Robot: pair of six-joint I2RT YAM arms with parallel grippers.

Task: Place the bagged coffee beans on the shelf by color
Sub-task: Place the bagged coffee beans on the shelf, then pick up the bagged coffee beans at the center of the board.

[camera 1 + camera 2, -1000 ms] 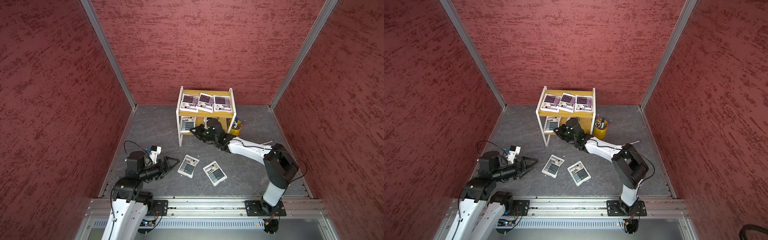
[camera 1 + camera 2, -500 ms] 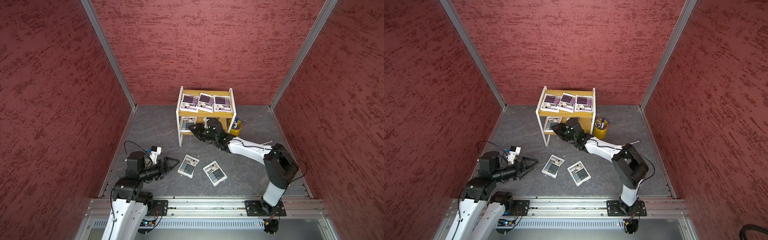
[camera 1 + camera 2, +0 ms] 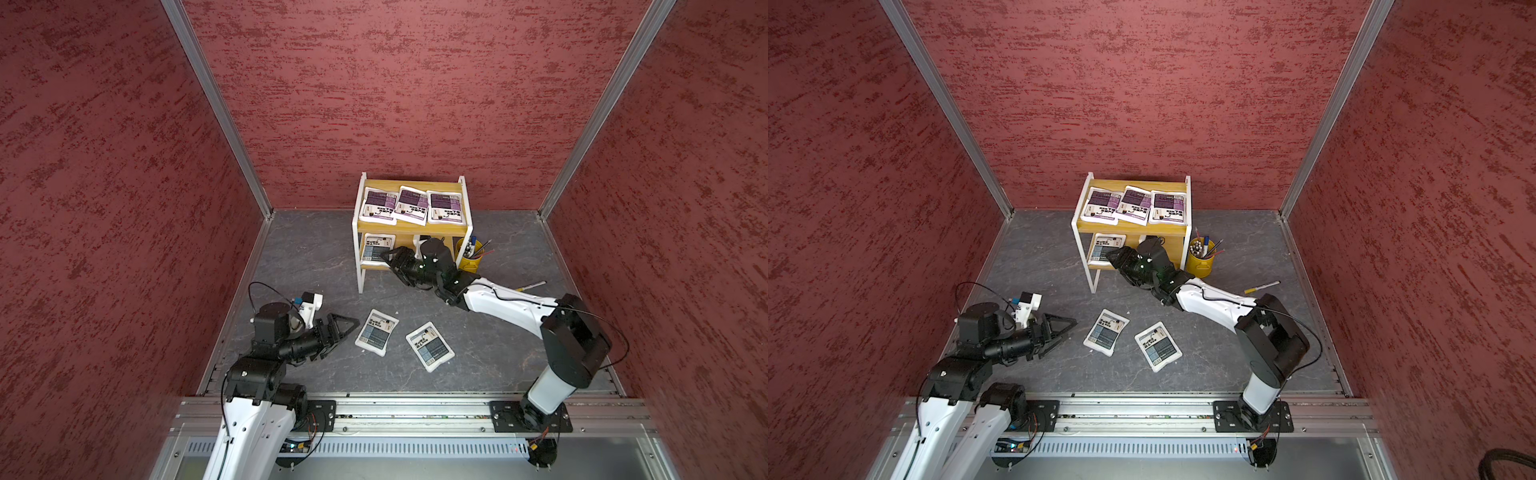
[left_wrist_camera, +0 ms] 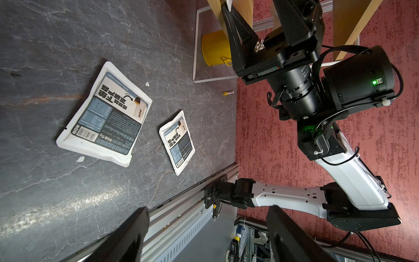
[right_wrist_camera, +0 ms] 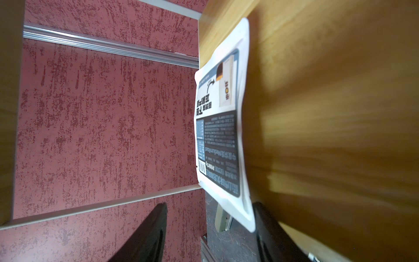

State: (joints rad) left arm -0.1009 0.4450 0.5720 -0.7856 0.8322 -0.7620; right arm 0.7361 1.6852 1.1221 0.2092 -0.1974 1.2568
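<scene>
The shelf (image 3: 411, 228) (image 3: 1133, 228) stands at the back with three purple bagged coffee beans (image 3: 411, 204) (image 3: 1133, 204) side by side on its top board. One grey-blue bag (image 3: 376, 247) (image 3: 1106, 247) (image 5: 218, 127) lies on the lower board. My right gripper (image 3: 392, 264) (image 3: 1115, 259) (image 5: 209, 205) is at that lower tier, open, with the bag's near corner beside one finger. Two more grey-blue bags (image 3: 376, 337) (image 3: 430, 346) (image 4: 104, 115) (image 4: 178, 141) lie flat on the floor. Just left of them my left gripper (image 3: 343, 334) (image 3: 1064, 334) (image 4: 208, 207) hovers open and holds nothing.
A yellow pen cup (image 3: 469, 259) (image 3: 1200, 259) stands against the shelf's right leg. A loose pen (image 3: 532, 285) (image 3: 1262, 285) lies on the floor behind my right arm. Red walls close in three sides; a metal rail (image 3: 415, 409) runs along the front.
My right gripper has opened and let go of the grey-blue bag on the lower board. The left arm has not moved.
</scene>
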